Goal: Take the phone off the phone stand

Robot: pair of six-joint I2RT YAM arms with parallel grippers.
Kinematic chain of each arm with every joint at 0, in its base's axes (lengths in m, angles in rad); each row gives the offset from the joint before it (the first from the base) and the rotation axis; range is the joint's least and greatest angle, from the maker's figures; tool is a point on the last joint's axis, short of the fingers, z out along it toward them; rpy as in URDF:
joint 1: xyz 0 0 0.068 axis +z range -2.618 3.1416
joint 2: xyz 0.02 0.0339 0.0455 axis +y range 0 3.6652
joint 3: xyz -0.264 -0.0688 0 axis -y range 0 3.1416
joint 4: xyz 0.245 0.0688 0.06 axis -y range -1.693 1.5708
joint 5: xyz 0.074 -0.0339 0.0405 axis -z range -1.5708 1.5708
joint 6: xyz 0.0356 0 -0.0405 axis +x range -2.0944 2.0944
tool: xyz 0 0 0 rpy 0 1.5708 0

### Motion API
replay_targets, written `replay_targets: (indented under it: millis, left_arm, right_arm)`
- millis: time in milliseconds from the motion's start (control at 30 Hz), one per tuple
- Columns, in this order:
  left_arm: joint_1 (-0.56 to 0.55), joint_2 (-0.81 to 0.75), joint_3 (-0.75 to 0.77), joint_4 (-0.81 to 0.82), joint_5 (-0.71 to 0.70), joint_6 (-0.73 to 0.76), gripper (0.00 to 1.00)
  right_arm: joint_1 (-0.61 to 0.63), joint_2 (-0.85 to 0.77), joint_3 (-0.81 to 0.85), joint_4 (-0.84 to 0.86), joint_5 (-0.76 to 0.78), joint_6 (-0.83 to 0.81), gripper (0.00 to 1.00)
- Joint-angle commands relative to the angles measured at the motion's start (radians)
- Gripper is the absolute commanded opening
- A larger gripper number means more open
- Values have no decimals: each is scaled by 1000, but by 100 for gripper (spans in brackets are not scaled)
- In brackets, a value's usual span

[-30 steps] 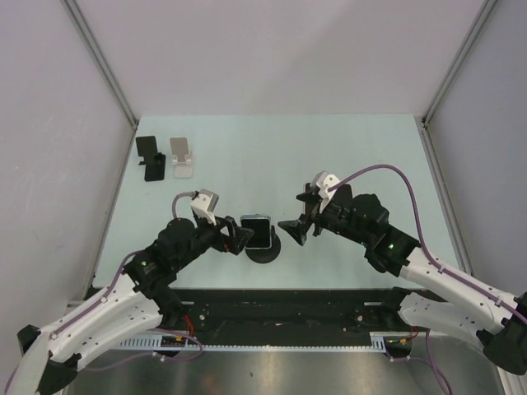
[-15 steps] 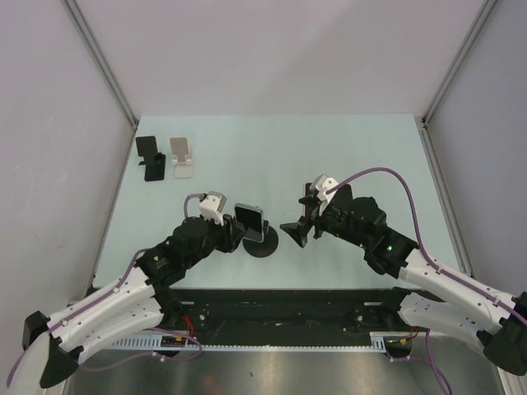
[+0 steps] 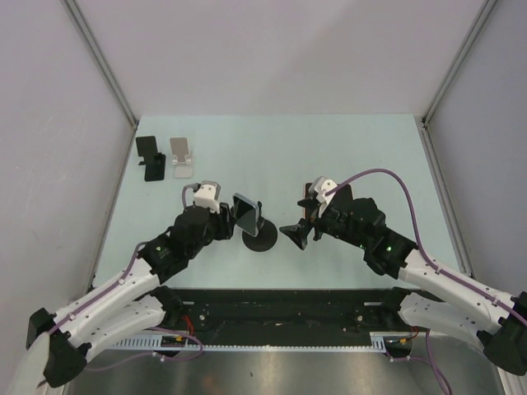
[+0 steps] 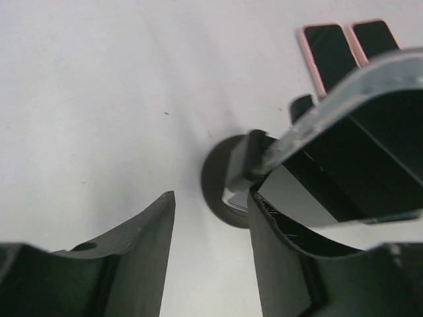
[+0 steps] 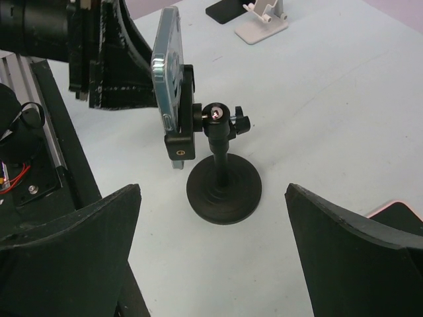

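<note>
The phone [image 3: 247, 212] is clamped in a black stand with a round base [image 3: 260, 240] at the table's near middle, turned on edge and facing left. The right wrist view shows the phone [image 5: 168, 63] in its clamp above the ball joint and the base [image 5: 223, 191]. My left gripper [image 3: 230, 216] is open, right beside the phone. In the left wrist view [image 4: 211, 198] nothing lies between the fingers, and the phone [image 4: 370, 142] rests against the outside of the right finger [image 4: 277, 251]. My right gripper [image 3: 295, 230] is open and empty, just right of the base.
A small black stand [image 3: 150, 156] and a white stand [image 3: 183, 156] sit at the back left. Two dark, pink-edged flat items [image 4: 330, 53] lie on the table under my right arm. Grey walls enclose the table on three sides.
My left gripper has pushed forward and down along the phone. The phone has swung on the ball joint from facing up to standing on edge. The right arm has barely moved.
</note>
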Motion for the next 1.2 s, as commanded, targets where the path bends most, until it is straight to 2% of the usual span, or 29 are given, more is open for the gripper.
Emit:
replay_targets:
  millis: [0, 167, 267, 400, 500, 567, 700, 900, 1000, 1167]
  left_arm:
    - [98, 0, 49, 30, 2, -36, 55]
    - [103, 5, 67, 27, 61, -33, 66]
    - [95, -60, 76, 16, 79, -26, 73]
    - [60, -160, 139, -45, 14, -18, 83]
    - [4, -179, 203, -100, -37, -7, 96]
    - [-35, -170, 224, -110, -68, -12, 100]
    - [-154, -104, 257, -108, -129, -27, 100]
    - [-363, 2, 311, -107, -376, -24, 100]
    - [-433, 75, 340, -108, -505, 7, 100]
    - [-457, 143, 339, -110, -591, -6, 97]
  right_arm:
    - [5, -11, -1, 33, -12, 9, 96]
    - [7, -13, -3, 24, 5, 9, 96]
    - [7, -14, -6, 21, 33, 9, 96]
    - [8, -11, -10, 25, 60, 13, 96]
    - [8, 0, -10, 34, 76, 30, 96]
    - [7, 10, -10, 48, 97, 38, 96]
    - [7, 33, -10, 70, 154, 69, 98]
    - [8, 47, -10, 70, 166, 73, 98]
    - [7, 52, -10, 70, 172, 72, 98]
    - [7, 50, -10, 65, 173, 73, 98]
